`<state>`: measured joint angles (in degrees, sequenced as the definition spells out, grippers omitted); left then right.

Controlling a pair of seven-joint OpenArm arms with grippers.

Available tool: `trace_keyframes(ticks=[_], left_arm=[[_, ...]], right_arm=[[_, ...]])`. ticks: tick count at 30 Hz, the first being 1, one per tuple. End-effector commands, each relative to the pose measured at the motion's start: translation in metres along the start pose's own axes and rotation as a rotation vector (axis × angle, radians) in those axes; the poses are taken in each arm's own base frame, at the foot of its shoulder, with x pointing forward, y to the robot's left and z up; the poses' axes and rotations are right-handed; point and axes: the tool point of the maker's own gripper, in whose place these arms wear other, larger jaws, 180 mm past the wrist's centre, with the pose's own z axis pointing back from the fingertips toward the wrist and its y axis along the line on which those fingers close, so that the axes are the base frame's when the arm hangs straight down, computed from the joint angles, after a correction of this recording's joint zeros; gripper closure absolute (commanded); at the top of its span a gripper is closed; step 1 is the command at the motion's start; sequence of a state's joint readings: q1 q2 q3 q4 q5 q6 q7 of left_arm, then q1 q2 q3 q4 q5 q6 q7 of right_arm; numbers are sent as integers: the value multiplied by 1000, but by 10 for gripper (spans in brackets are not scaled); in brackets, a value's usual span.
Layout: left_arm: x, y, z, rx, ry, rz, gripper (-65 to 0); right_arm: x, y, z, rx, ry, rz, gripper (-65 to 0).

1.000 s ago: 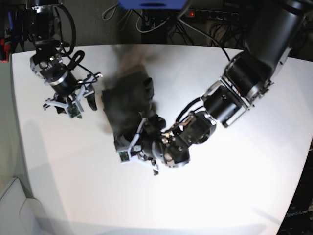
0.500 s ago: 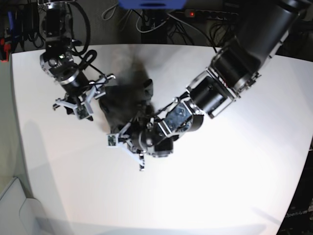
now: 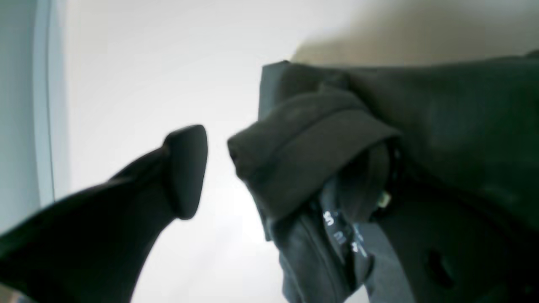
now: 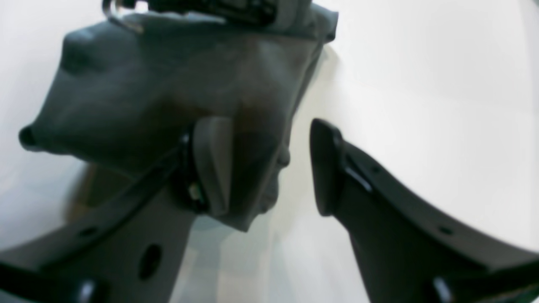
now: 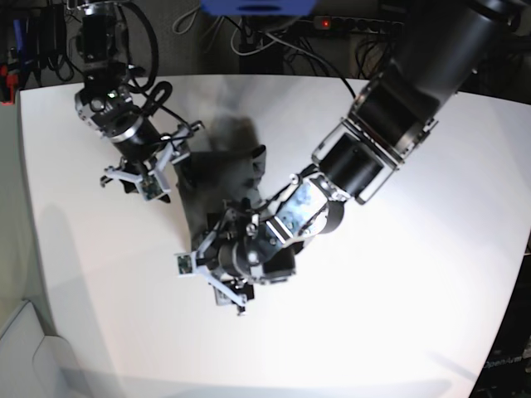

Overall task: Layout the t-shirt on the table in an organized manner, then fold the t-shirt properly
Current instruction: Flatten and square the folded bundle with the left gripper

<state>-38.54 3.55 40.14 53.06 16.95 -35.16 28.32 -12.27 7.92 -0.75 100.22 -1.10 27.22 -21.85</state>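
The dark grey t-shirt (image 5: 226, 170) lies bunched in a narrow heap on the white table (image 5: 398, 315), left of centre. My left gripper (image 5: 211, 274) is at the heap's near end, open. In the left wrist view one finger (image 3: 185, 168) stands bare over the table, while a fold of the t-shirt (image 3: 303, 160) drapes over the other. My right gripper (image 5: 153, 174) is at the heap's left edge, open. In the right wrist view one pad stands in front of the t-shirt (image 4: 168, 92); the other finger (image 4: 326, 168) is over bare table.
Cables, a power strip (image 5: 357, 25) and a blue object (image 5: 257, 7) lie beyond the table's far edge. The left arm's thick dark body (image 5: 390, 124) reaches diagonally across the table from the back right. The table's near edge (image 3: 44, 126) shows in the left wrist view.
My left gripper has opened and slid toward the near left end of the heap. The right gripper has moved right, up against the shirt's edge.
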Motion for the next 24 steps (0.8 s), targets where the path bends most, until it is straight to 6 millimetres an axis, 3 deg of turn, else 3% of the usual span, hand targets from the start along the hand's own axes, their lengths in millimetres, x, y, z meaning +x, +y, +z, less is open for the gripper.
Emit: trace_keyframes(ticks=[1,10,15,19,24], left_arm=[[27,23,11,53,-68,-19,-463],[48,89,58,230,-205,101,-463],[16,129,96,359,-181,222,-465],[-4,119,99,367,-164,249,-466],[-9,108,94,352,-156,264,-464]], right_arm=[[14,-5,1,-7,-50,3,-306],[16,-6,1,-9,-57,6,-306],[18,-10,1,-18,-61,7,-306],[18,-8,0,-12,-63,9,-306],[19,-7,0,-12,-65,5,-306]])
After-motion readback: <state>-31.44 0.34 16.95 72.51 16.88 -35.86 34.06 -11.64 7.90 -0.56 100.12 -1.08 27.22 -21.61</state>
